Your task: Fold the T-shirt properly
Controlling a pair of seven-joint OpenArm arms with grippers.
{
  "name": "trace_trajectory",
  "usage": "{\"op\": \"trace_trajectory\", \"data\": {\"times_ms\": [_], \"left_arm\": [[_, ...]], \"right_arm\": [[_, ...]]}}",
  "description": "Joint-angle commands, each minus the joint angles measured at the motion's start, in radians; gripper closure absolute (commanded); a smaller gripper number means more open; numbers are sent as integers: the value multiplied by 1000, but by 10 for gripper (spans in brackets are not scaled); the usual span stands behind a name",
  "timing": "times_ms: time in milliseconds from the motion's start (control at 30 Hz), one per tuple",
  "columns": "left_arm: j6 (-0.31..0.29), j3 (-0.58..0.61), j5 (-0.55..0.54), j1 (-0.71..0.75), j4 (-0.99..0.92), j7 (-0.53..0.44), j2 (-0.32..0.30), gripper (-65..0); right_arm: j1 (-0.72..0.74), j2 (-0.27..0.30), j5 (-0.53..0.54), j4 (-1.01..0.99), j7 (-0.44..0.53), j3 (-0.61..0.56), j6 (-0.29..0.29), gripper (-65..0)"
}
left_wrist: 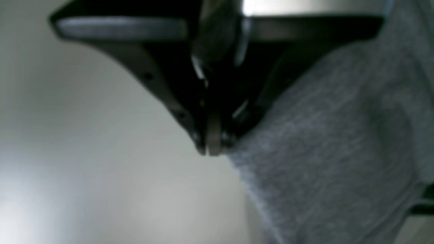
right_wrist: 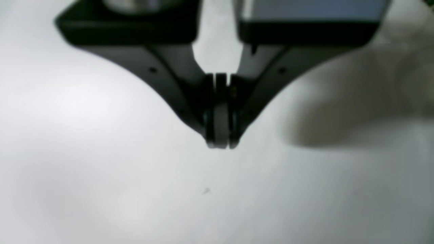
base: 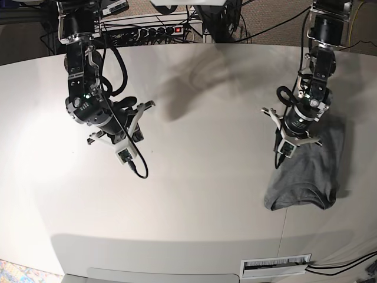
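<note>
right gripper [base: 131,125]: at the left of the base view, over bare tabletop, fingers pressed together with nothing between them; in the right wrist view [right_wrist: 220,144] pads meet at the tip above the plain white surface.
table [base: 194,177]: white, wide, curved far edge; soft shadows near the top middle and along the front.
power strip [base: 159,29]: beyond the far edge, red switch showing, cables around it.
left gripper [base: 281,154]: at the right of the base view, pointing down at the left edge of the cloth; in the left wrist view [left_wrist: 212,149] jaws clenched, tip above the grey fabric's edge; blurred, so cannot tell whether any cloth is pinched between them.
t-shirt [base: 309,171]: heather grey, on the table's right side, near the right edge; folded into a compact rectangle, wrinkled, lower end rounded and rolled; upper part passing under the left arm; fills the right half of the left wrist view [left_wrist: 332,152].
vent slot [base: 277,266]: in the table's front lip, below the shirt.
</note>
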Motion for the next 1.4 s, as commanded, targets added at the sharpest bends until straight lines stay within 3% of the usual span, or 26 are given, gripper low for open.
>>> {"op": "trace_trajectory", "data": {"times_ms": [0,467,533,733,833,1000,1233,1367], "left_arm": [[10,-3,8,-9,-7,43,-20,0],[8,-3,-64,-35,-7,37,-31,0],[-19,-3,-98,-35,16,57,-31,0],[-145,-3,-279,-34,138,209,-31,0],[-171,-3,-373,-32,214,327,-31,0],[-170,-3,-468,-9,348,489,-32,0],[-165,-3,-455,146,513,509,-38,0],[-103,-14,-402,249,601,509,-86,0]], "right_arm": [[10,10,8,20,26,10,0,0],[-47,9,58,54,26,9,9,0],[-63,9,58,58,27,9,9,0],[-108,9,58,58,36,9,9,0],[-123,10,58,58,36,9,9,0],[-152,10,57,61,35,9,9,0],[-247,10,24,171,32,10,12,0],[-328,10,-34,253,37,10,11,0]]}}
